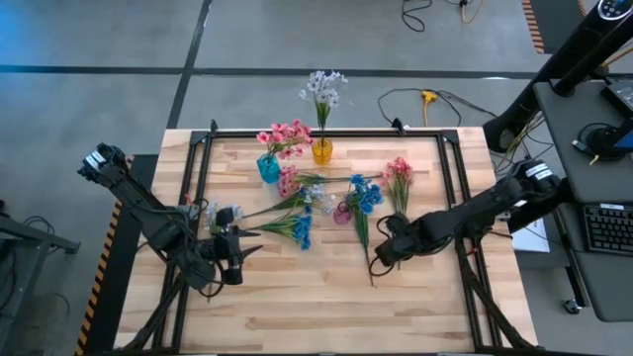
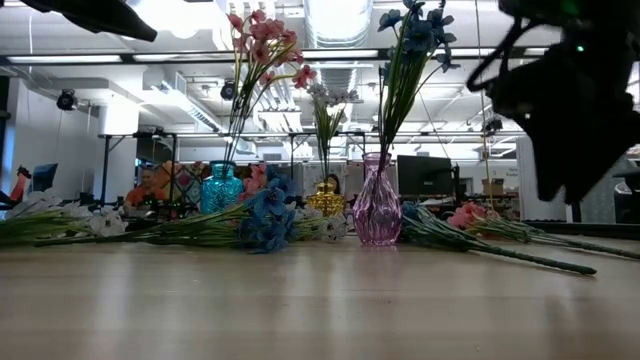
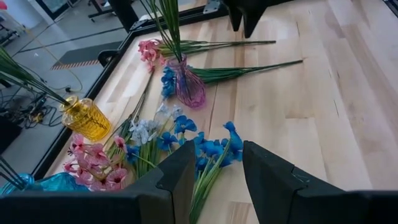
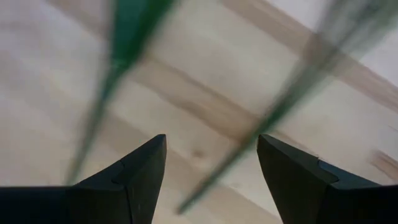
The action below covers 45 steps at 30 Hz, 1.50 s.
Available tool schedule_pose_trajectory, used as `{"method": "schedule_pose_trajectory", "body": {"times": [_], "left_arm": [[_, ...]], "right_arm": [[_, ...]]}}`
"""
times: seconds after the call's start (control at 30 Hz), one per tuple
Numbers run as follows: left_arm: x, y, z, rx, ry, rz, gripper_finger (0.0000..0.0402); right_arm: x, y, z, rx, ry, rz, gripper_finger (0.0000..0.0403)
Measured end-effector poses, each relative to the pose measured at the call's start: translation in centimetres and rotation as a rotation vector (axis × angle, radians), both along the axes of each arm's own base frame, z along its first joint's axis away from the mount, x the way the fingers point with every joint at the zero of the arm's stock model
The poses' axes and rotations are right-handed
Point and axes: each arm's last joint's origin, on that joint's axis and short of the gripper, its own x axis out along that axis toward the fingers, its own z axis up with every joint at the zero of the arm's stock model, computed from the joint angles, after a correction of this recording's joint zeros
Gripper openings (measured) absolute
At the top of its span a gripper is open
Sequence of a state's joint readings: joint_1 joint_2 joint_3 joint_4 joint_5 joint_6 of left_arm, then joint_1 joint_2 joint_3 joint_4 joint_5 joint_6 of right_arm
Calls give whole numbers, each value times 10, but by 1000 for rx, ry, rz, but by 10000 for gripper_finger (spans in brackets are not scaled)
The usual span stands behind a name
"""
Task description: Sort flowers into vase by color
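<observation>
Three vases stand on the table: a teal one (image 1: 268, 167) with pink flowers, a yellow one (image 1: 322, 151) with white flowers, and a purple one (image 1: 342, 212) with blue flowers. Loose sprays lie flat on the wood: a blue one (image 1: 300, 230), a white one (image 1: 223, 214) and a pink one (image 1: 399, 174). My left gripper (image 3: 219, 146) is open and hovers just short of the blue spray (image 3: 211, 149). My right gripper (image 4: 211, 140) is open and points down at the table, with a thin green stem (image 4: 214, 183) lying between its fingers. That stem (image 1: 368, 259) runs from a loose pink spray toward the near edge.
A black frame (image 1: 326, 131) borders the table. More loose pink and white sprays (image 1: 289, 182) lie between the teal and purple vases. Bare wood (image 1: 316, 307) stretches along the near edge. A desk with a keyboard (image 1: 605, 227) stands to the right, and cables (image 1: 427, 98) lie on the floor behind.
</observation>
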State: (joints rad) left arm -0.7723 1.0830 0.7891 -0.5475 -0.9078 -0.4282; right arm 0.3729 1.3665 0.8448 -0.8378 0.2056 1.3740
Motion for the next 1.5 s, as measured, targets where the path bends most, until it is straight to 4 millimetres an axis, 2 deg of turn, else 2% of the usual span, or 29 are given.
{"method": "schedule_pose_trajectory", "body": {"times": [0.2, 0.5, 0.77, 1.2, 1.5], "left_arm": [[3, -2, -4, 15, 13, 4, 119], [7, -5, -10, 57, -8, 65, 119], [7, -4, -10, 36, -16, 77, 119], [7, -4, -10, 24, -21, 83, 119], [7, -4, -10, 21, -23, 86, 119]], "right_arm": [[-17, -8, -1, -83, 152, -115, 256], [-16, -35, 0, -191, 137, -146, 283], [-17, -57, -19, -304, 102, -147, 295], [-36, -64, -63, -409, -27, -187, 295], [-42, -65, -75, -406, -95, -220, 284]]}}
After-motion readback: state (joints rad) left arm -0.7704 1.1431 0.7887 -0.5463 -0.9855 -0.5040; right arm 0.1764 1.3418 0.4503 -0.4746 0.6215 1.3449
